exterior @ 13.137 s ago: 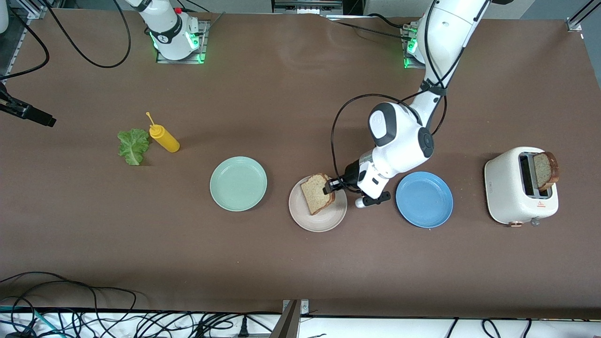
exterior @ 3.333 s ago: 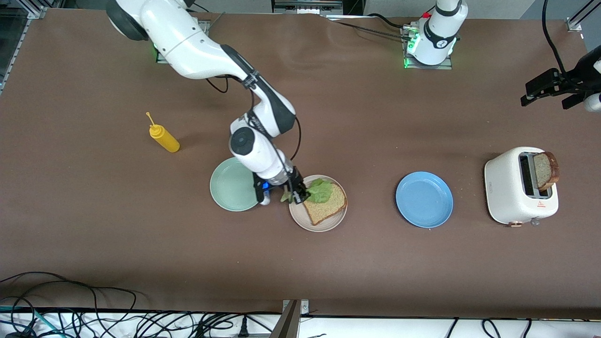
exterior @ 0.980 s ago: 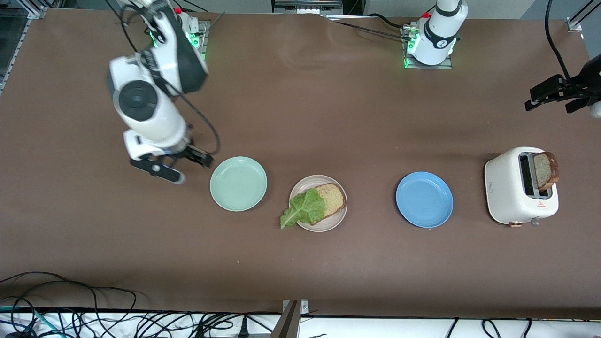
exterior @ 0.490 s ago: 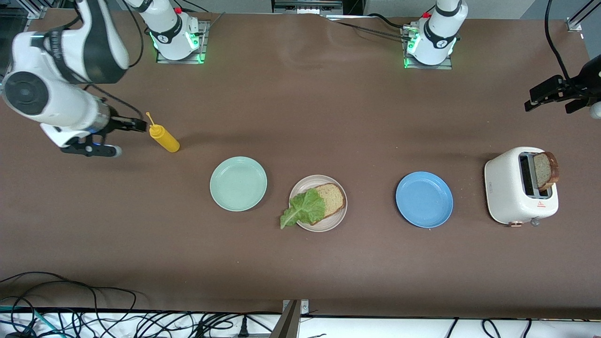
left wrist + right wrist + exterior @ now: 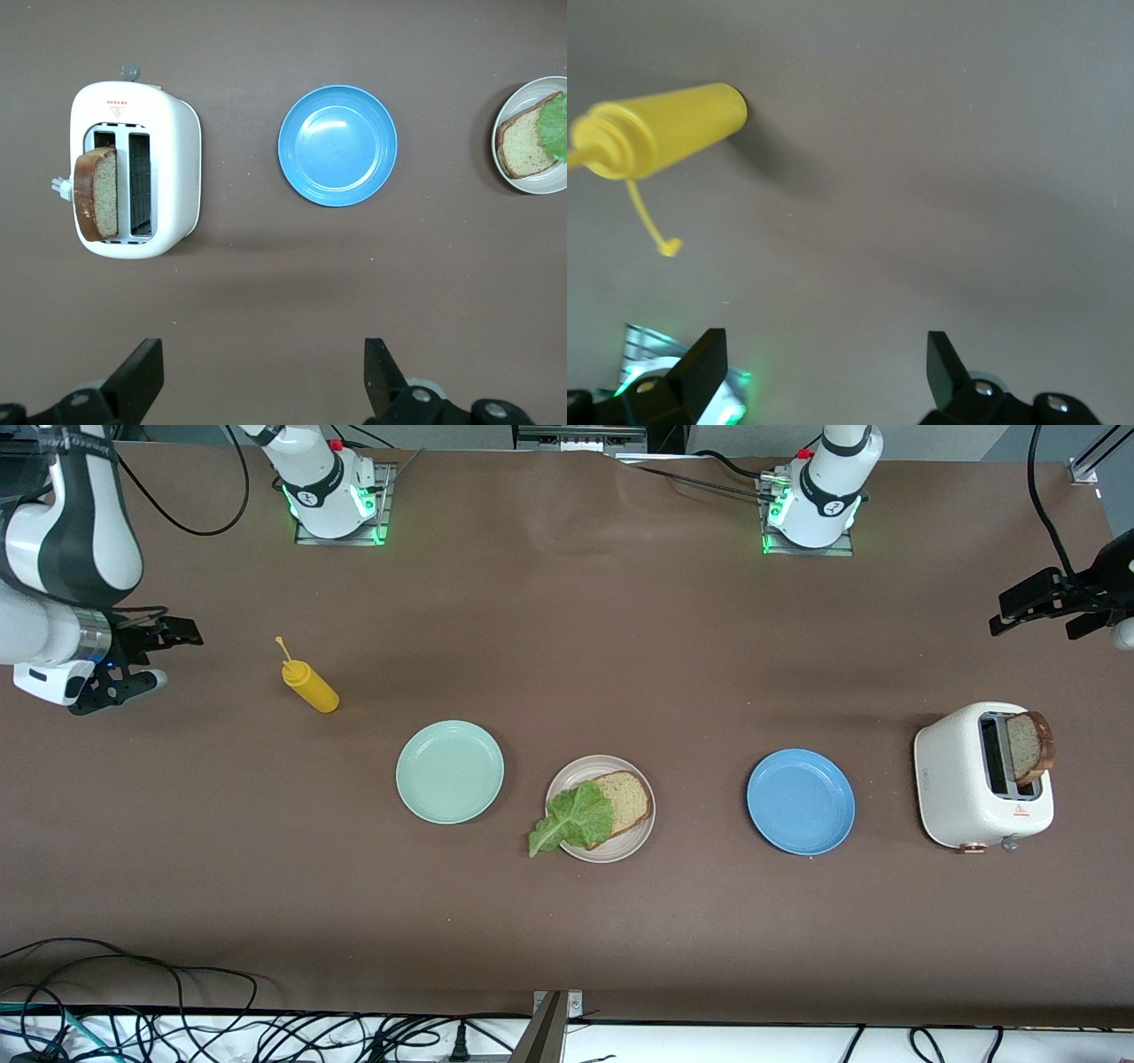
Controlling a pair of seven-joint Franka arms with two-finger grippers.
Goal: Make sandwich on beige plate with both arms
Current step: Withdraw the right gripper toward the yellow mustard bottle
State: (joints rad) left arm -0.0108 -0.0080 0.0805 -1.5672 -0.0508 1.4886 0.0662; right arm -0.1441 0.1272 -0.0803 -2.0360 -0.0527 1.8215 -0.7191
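Bottom slice (image 5: 625, 799) and lettuce leaf (image 5: 571, 823) sit on the beige plate (image 5: 620, 849) mid-frame, both grippers empty and spread wide, right gripper (image 5: 155, 642) upper left, left gripper (image 5: 1045, 602) upper right, so next comes the yellow mustard bottle.

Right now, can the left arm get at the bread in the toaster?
Probably yes. The left gripper hangs open above the toaster, and the bread slice sticks up from its slot with nothing over it.

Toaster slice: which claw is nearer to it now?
Left. The left claw hangs open above the table near the toaster holding the bread slice; the right claw is open at the right arm's end.
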